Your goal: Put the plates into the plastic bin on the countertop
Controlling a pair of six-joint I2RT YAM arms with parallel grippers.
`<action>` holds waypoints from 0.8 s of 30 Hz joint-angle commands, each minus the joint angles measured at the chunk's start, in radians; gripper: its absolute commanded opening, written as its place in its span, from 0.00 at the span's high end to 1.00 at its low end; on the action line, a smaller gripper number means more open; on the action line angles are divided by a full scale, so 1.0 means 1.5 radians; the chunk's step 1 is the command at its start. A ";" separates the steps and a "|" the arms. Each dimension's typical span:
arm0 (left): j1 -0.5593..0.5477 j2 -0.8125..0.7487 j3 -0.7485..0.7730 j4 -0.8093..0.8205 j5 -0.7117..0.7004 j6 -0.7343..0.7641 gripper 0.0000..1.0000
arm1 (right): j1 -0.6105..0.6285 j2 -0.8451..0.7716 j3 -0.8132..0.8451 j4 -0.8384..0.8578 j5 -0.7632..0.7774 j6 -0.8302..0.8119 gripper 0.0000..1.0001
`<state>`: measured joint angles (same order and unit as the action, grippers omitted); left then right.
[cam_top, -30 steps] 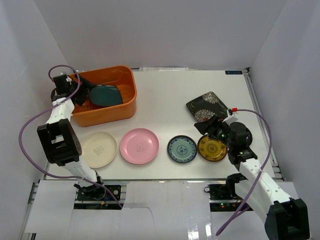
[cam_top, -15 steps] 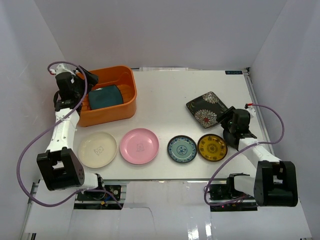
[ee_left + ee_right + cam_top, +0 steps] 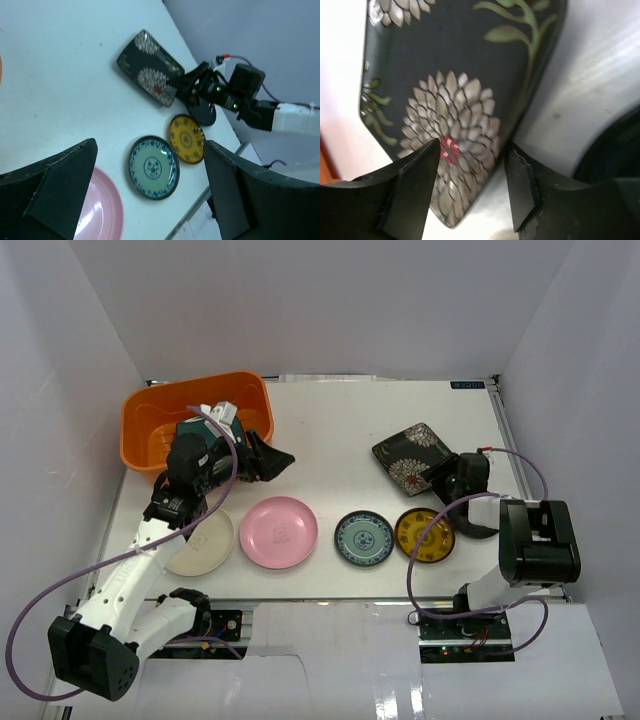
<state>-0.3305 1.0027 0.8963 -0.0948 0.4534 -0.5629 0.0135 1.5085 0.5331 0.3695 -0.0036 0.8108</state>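
My left end effector (image 3: 278, 462) hangs wide open, empty, beside the orange bin (image 3: 150, 430) holding a teal plate (image 3: 192, 425). My right end effector (image 3: 440, 475) straddles the flowered plate (image 3: 412, 455) on the desk (image 3: 340, 430); I cannot tell if it grips.

High rear overview; left wrist far, right wrist close, sharing flowered plate (image 3: 455, 90)

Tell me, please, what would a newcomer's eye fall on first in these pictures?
Probably the orange bin at the far left of the table, then the pink plate in the row of round plates along the near edge. On the right, the right gripper straddles a corner of the black flowered plate; the left gripper hangs wide open near the bin.
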 commanded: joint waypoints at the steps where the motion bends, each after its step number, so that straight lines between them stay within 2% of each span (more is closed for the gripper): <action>1: -0.008 -0.032 -0.062 -0.007 0.038 -0.004 0.02 | -0.001 0.055 0.015 0.080 -0.040 0.052 0.41; 2: -0.011 -0.044 -0.071 -0.007 0.054 -0.011 0.02 | -0.001 0.082 0.011 0.099 -0.055 0.067 0.46; 6: -0.019 -0.054 -0.093 -0.011 0.094 -0.011 0.02 | -0.001 0.138 -0.011 0.218 -0.097 0.133 0.92; 9: -0.019 -0.053 -0.082 -0.024 0.102 -0.004 0.02 | -0.002 0.126 -0.053 0.339 -0.111 0.168 0.92; 14: -0.020 0.000 -0.041 -0.024 0.137 -0.012 0.02 | -0.025 0.021 -0.049 0.399 -0.204 0.170 0.92; 17: -0.025 0.042 -0.015 -0.022 0.146 -0.013 0.02 | -0.025 -0.060 -0.031 0.384 -0.292 0.141 0.92; 19: -0.029 0.070 -0.001 -0.019 0.131 -0.012 0.02 | -0.025 -0.103 -0.012 0.320 -0.365 0.122 0.92; 24: -0.067 0.142 0.051 -0.001 0.116 -0.016 0.05 | -0.024 -0.181 -0.018 0.253 -0.453 0.070 0.92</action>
<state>-0.3893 1.1767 0.9028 -0.1265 0.6277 -0.5858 -0.0277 1.3155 0.4458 0.6830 -0.4873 0.9623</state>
